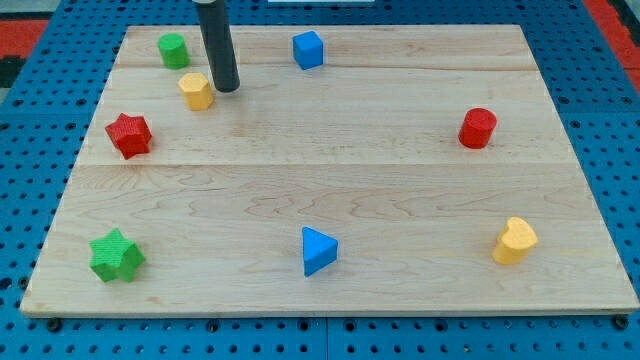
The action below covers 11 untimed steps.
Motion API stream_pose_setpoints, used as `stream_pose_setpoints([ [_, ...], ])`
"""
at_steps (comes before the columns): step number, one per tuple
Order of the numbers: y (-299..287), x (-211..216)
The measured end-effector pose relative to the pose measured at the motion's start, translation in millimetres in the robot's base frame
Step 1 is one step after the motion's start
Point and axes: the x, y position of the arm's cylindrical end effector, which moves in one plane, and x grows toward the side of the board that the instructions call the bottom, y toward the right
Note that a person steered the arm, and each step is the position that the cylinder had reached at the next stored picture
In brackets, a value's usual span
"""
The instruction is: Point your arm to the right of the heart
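Note:
A yellow heart block (515,241) lies near the view's bottom right of the wooden board (330,160). My tip (226,88) is at the view's top left, just right of a yellow hexagon block (196,91), far from the heart. The dark rod rises from the tip out of the view's top.
A green cylinder (173,49) and a blue cube (308,50) sit near the view's top. A red star (129,135) is at the left, a green star (117,256) at the bottom left, a blue triangle (318,250) at the bottom middle, a red cylinder (478,128) at the right.

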Motion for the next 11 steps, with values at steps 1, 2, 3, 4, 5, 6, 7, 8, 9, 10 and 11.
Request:
stream_pose_setpoints([
  [1,-20.9,-0.1],
  [2,-43.0,-1.6],
  [3,-48.6,-1.6],
  [4,-0.9,-1.6],
  [5,83.4,1.3],
  [6,173.6,2.1],
  [7,269.3,2.1],
  [8,359.8,12.4],
  [9,433.0,68.9],
  [10,462.4,148.9],
  [11,460.6,209.3],
])
